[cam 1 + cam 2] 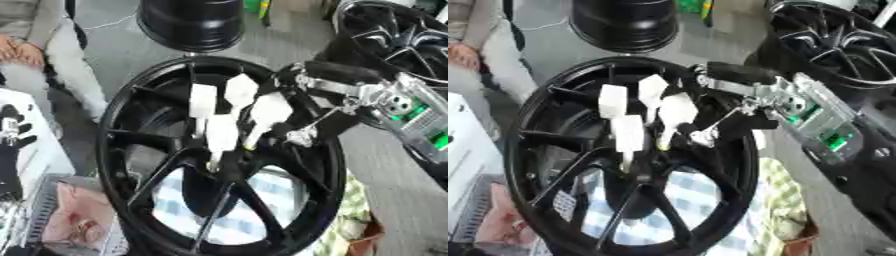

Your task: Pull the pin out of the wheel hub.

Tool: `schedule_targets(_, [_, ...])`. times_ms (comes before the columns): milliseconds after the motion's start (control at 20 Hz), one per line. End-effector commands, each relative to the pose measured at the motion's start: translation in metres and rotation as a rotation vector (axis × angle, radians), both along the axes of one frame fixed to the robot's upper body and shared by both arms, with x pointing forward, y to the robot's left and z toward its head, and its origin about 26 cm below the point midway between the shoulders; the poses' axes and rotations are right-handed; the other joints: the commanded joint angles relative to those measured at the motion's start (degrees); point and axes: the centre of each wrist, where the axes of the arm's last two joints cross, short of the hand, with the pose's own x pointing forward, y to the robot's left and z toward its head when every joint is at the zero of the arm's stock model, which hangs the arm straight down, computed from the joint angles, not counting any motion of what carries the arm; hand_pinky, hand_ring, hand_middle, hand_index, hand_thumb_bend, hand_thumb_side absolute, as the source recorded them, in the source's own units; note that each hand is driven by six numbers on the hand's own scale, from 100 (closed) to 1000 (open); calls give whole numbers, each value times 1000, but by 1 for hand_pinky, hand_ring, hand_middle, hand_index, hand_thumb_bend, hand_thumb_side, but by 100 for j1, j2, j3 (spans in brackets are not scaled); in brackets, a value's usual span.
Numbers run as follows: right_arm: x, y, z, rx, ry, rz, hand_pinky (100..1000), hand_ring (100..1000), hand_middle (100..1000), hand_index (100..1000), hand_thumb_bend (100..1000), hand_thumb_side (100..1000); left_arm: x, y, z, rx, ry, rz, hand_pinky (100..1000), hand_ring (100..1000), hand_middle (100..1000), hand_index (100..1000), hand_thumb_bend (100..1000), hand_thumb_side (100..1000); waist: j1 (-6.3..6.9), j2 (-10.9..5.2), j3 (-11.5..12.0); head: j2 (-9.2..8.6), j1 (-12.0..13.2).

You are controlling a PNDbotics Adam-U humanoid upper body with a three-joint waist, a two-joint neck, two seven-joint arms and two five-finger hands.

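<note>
Black spoked alloy wheel hub [219, 155] fills centre; white blocks stand at hub centre, right hand beside them, prob. on pin, unclear. Pin not visibly out. Left hand [10, 135] open, left edge.

Wheel hub [140, 150] glossy black metal; checked cloth [785, 200] beneath, soft.

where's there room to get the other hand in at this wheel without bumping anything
Crowded: the hub of the black wheel, where white blocks stand at the centre and the right hand reaches in beside them. Freer: the open gaps between the lower spokes, over the checked cloth, and the wheel's left rim side. The left hand shows at the left edge, by a white surface.
</note>
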Motion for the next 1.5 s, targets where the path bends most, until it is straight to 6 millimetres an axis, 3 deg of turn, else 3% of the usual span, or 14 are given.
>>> schedule_targets(50, [-7,-20,22,74,-45,-52,622,603,465,548,100,143,1,4,7,21,-18,-1,686,718,679,789,288,646,56,-89,-29,45,22])
schedule_targets(400, [-16,-52,26,214,-71,-160,609,591,460,549,100,110,0,5,6,17,-15,3,686,719,679,790,286,646,75,-111,-69,46,47])
schedule_targets(650, [-17,-79,17,269,-90,-273,607,590,460,551,100,100,0,5,5,14,-14,6,686,719,679,790,287,646,83,-123,-92,48,60])
schedule_targets(1000, [-17,-118,-18,332,-63,-457,595,581,457,554,100,102,-1,6,5,12,-15,12,686,719,679,790,286,646,94,-122,-119,43,85])
schedule_targets(1500, [-19,-171,-82,477,-17,-762,576,568,452,554,100,134,-1,7,5,9,-17,18,686,719,680,790,286,646,108,-113,-143,43,101])
